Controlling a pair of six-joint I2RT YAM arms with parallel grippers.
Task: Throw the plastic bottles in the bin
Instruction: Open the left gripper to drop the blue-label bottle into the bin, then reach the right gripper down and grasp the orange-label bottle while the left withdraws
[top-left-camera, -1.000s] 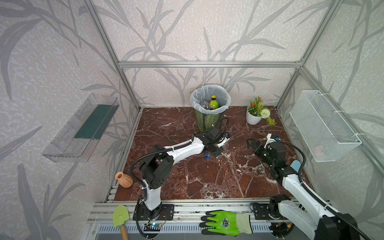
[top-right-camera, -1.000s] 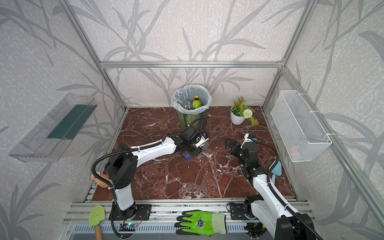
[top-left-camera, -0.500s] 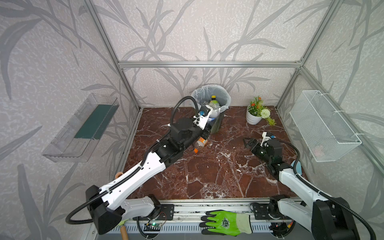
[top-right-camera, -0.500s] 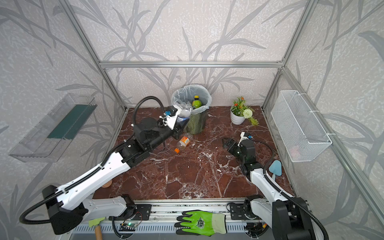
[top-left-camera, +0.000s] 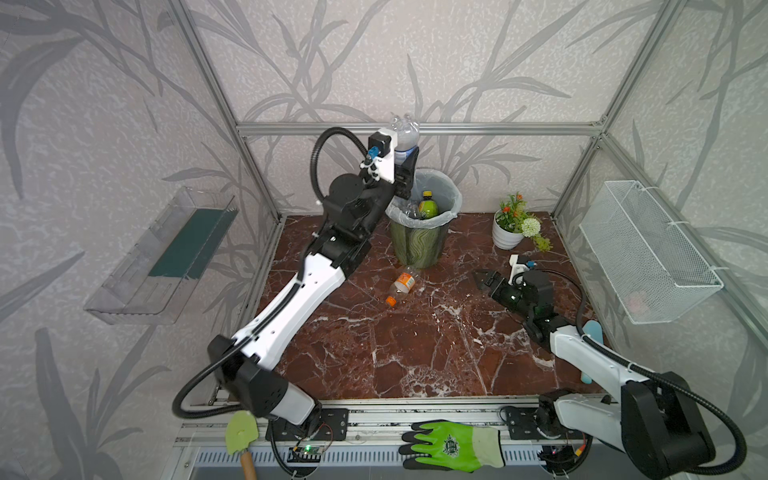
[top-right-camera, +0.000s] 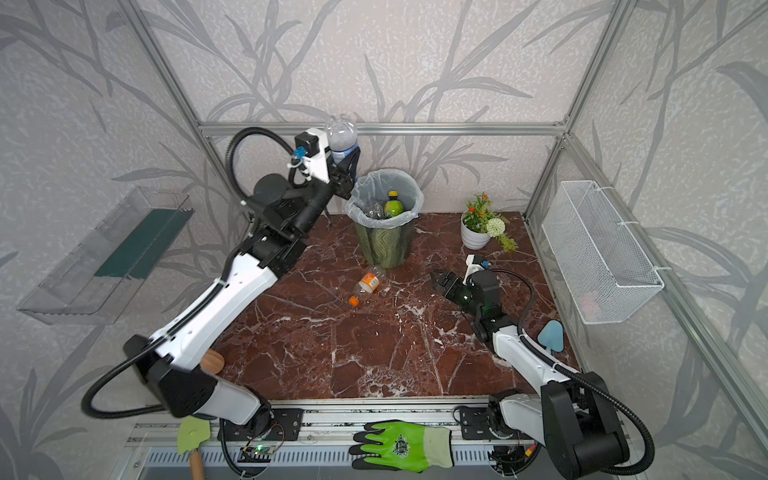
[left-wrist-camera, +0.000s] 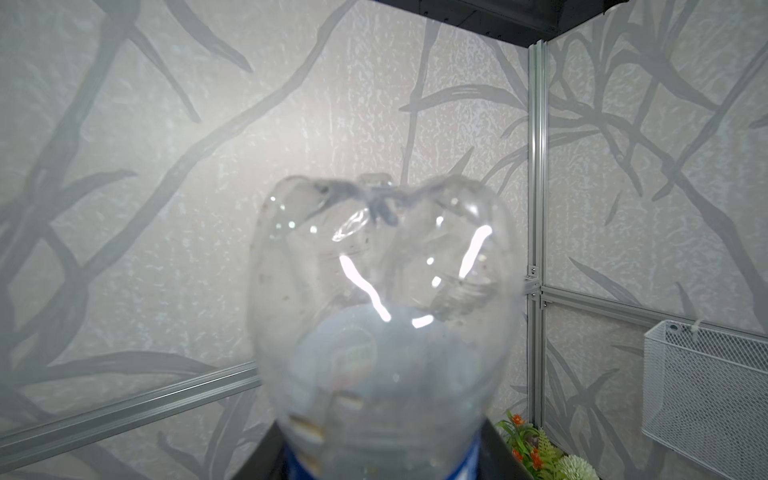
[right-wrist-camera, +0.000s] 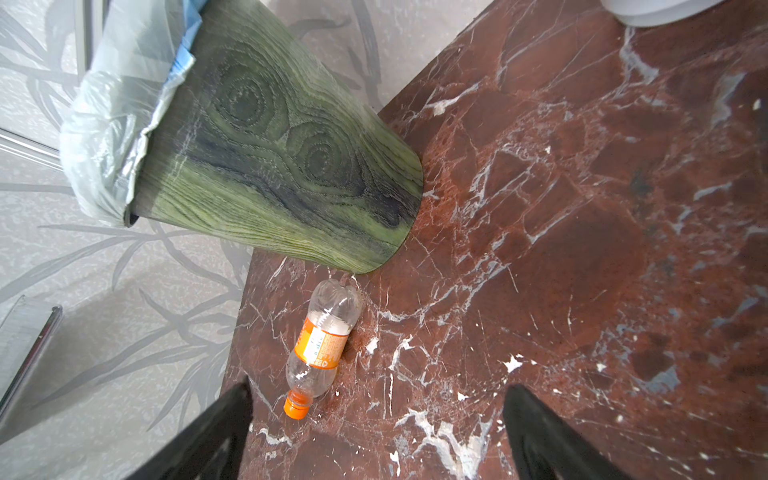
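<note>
My left gripper (top-left-camera: 405, 168) (top-right-camera: 345, 166) is raised high, just left of the bin's rim, and is shut on a clear bottle with a blue label (top-left-camera: 405, 135) (left-wrist-camera: 382, 311), base up. The bin (top-left-camera: 419, 243) (top-right-camera: 384, 243) (right-wrist-camera: 270, 158) is green-patterned with a white liner. It holds a green-yellow bottle (top-left-camera: 427, 205) and clear ones. An orange-labelled bottle (top-left-camera: 402, 284) (top-right-camera: 368, 284) (right-wrist-camera: 322, 340) lies on the marble in front of the bin. My right gripper (top-left-camera: 482, 280) (right-wrist-camera: 380, 386) is open, low, just right of that bottle, with nothing between its fingers.
A white flower pot (top-left-camera: 507, 239) stands right of the bin. A wire basket (top-left-camera: 648, 253) hangs on the right wall, a clear shelf (top-left-camera: 166, 257) on the left wall. A green glove (top-left-camera: 453, 444) and green trowel (top-left-camera: 241, 432) lie at the front rail, a blue trowel (top-left-camera: 592, 332) by my right arm.
My left arm has lifted the blue-label bottle from the table up to beside the bin's rim. My right gripper has edged left toward the orange-labelled bottle.
</note>
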